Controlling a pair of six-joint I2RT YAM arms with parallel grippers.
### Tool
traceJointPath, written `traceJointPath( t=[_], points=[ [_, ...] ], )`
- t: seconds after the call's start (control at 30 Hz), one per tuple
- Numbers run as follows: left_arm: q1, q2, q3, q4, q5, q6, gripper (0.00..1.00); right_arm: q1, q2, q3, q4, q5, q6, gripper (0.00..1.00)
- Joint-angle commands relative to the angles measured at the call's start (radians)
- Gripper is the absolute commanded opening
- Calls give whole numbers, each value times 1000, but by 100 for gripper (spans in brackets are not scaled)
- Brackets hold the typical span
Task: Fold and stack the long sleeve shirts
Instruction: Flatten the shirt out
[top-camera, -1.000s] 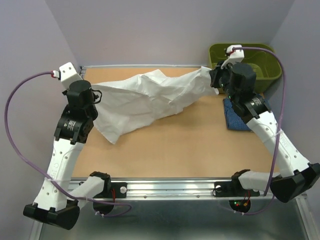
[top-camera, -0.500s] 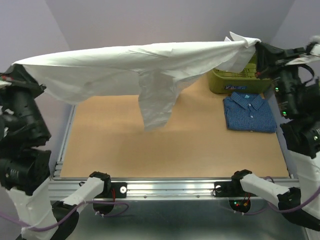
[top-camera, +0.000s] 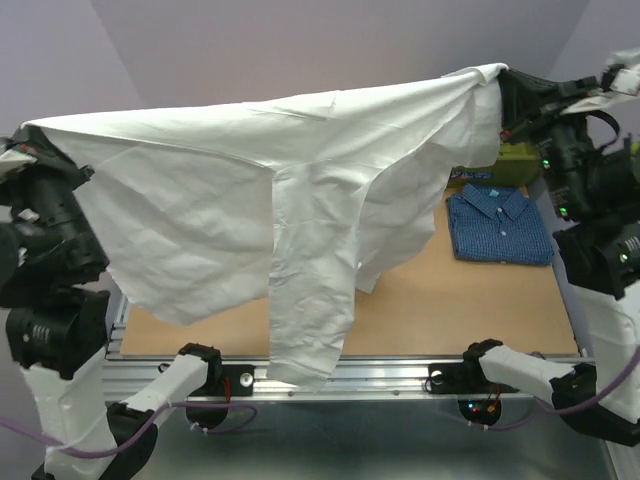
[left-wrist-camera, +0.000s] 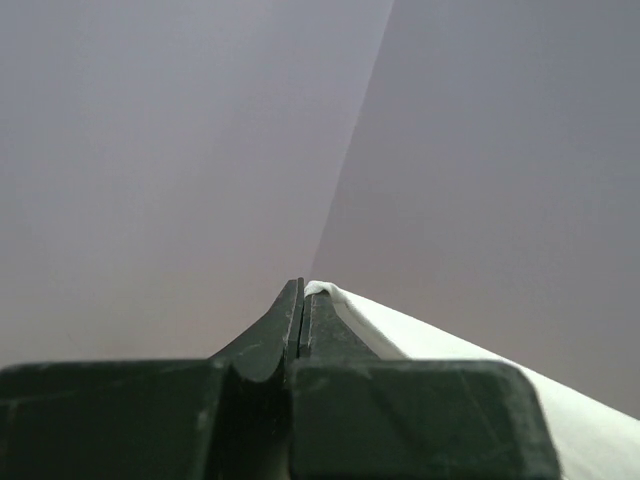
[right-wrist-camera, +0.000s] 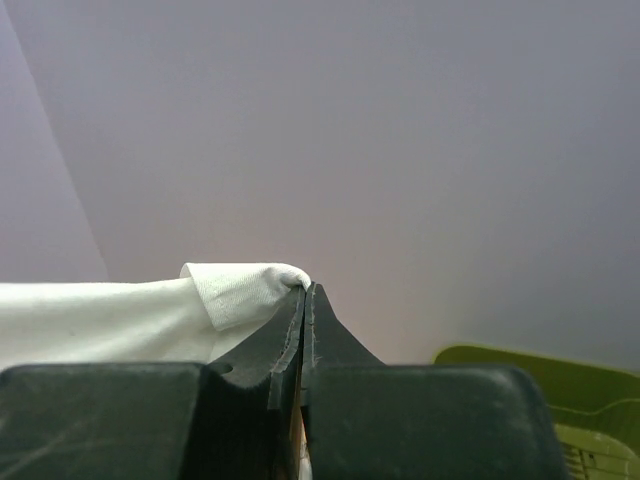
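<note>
The white shirt (top-camera: 250, 190) hangs spread out in the air between both arms, high above the table, with a sleeve dangling down over the front edge. My left gripper (top-camera: 30, 150) is shut on its left corner; the cloth (left-wrist-camera: 480, 375) shows beside the closed fingers (left-wrist-camera: 300, 310). My right gripper (top-camera: 503, 85) is shut on its right corner; the cloth (right-wrist-camera: 235, 295) shows at the closed fingertips (right-wrist-camera: 305, 300). The dark blue shirt (top-camera: 497, 225) lies folded on the table at the right, collar to the back.
The olive-green bin (top-camera: 520, 160) stands at the back right, mostly hidden behind the right arm and the shirt; its rim shows in the right wrist view (right-wrist-camera: 540, 365). The wooden table top (top-camera: 450, 310) shows under the hanging shirt.
Both arms lifted the white shirt off the table and stretched it wide. In the last half second the shirt's body has dropped open and now hangs down over the table's front.
</note>
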Motion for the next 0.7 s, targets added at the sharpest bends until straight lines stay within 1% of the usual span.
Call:
traceJointPath(
  t=[0.0, 0.07, 0.1, 0.13, 0.17, 0.2, 0.23, 0.27, 0.33, 0.37, 0.4, 0.43, 0.47, 0.5, 0.53, 0.57, 0.6, 0.67],
  points=[
    [9, 101, -177, 182, -91, 101, 0, -8, 124, -32, 13, 114, -34, 0],
    [16, 141, -248, 235, -87, 101, 0, -8, 216, -37, 14, 143, -45, 1],
    [27, 165, -314, 249, -78, 89, 0, -8, 247, -43, 14, 152, -54, 1],
    [61, 217, -342, 265, -30, 41, 0, -8, 315, -53, 16, 157, -56, 1],
    [87, 247, -368, 265, -1, 12, 1, -8, 351, -58, 17, 157, -57, 1],
    [110, 312, -409, 269, 28, -20, 3, -8, 397, -58, 19, 157, -60, 1],
    [156, 349, -424, 271, 83, -86, 5, -10, 440, -57, 19, 154, -62, 1],
    [173, 429, -437, 269, 100, -103, 7, -11, 533, -50, 21, 148, -60, 1],
    [202, 514, -430, 268, 123, -160, 10, -17, 629, -21, 22, 152, -53, 1],
    [214, 558, -415, 251, 127, -192, 14, -22, 735, 21, 22, 158, -46, 1],
    [219, 643, -369, 236, 125, -206, 19, -25, 779, 51, 19, 170, -43, 9],
    [224, 687, -340, 216, 145, -215, 28, -27, 828, 72, 19, 186, -42, 17],
    [228, 727, -303, 152, 148, -227, 48, -27, 863, 116, 17, 200, -42, 25],
    [228, 792, -227, 119, 150, -246, 56, -27, 914, 134, 8, 212, -39, 45],
    [228, 816, -189, 86, 150, -255, 62, -28, 923, 143, 5, 213, -31, 53],
    [228, 828, -162, 56, 159, -263, 66, -27, 925, 144, 2, 209, -26, 58],
    [228, 828, -131, 23, 165, -273, 71, -27, 907, 129, -1, 186, -14, 67],
    [228, 793, -141, 16, 214, -286, 74, -27, 867, 83, -2, 152, -5, 74]
  ],
)
